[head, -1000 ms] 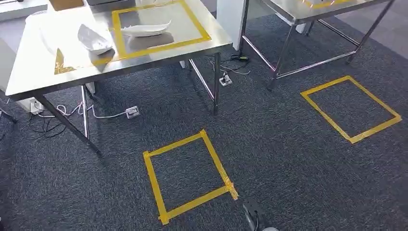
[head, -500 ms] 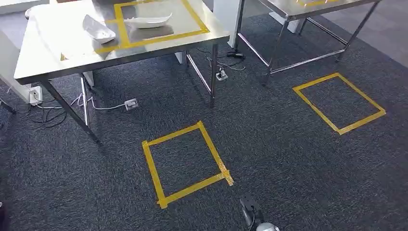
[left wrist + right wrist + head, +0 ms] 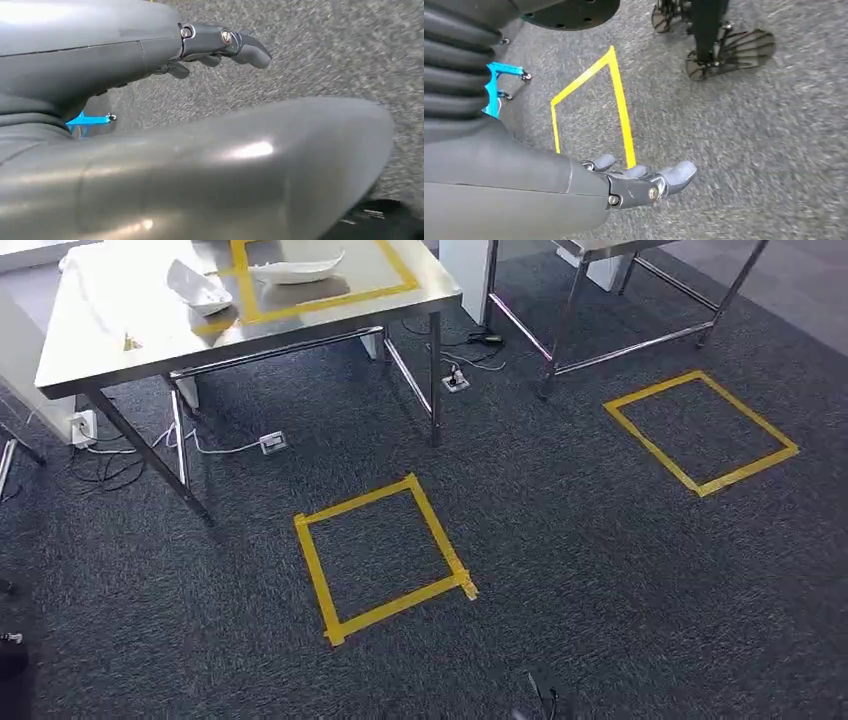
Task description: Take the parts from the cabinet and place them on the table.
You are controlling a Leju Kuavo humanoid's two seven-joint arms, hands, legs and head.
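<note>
Two white moulded parts lie on the steel table (image 3: 110, 360) at the upper left of the head view. One part (image 3: 198, 287) sits on the edge of the yellow tape frame (image 3: 400, 278); the other part (image 3: 296, 267) lies inside it. My left hand (image 3: 220, 47) hangs over grey carpet, fingers loosely apart and holding nothing. My right hand (image 3: 639, 182) also hangs empty above the carpet, near a corner of yellow floor tape (image 3: 621, 110).
Two yellow tape squares mark the carpet, one in the middle (image 3: 383, 558) and one to the right (image 3: 700, 432). A second steel table's legs (image 3: 600, 310) stand at the upper right. Power strips (image 3: 272, 443) and cables lie under the first table.
The whole picture has shifted: the camera moved, so the table and floor squares sit higher and slightly smaller in the head view. The parts lie as before.
</note>
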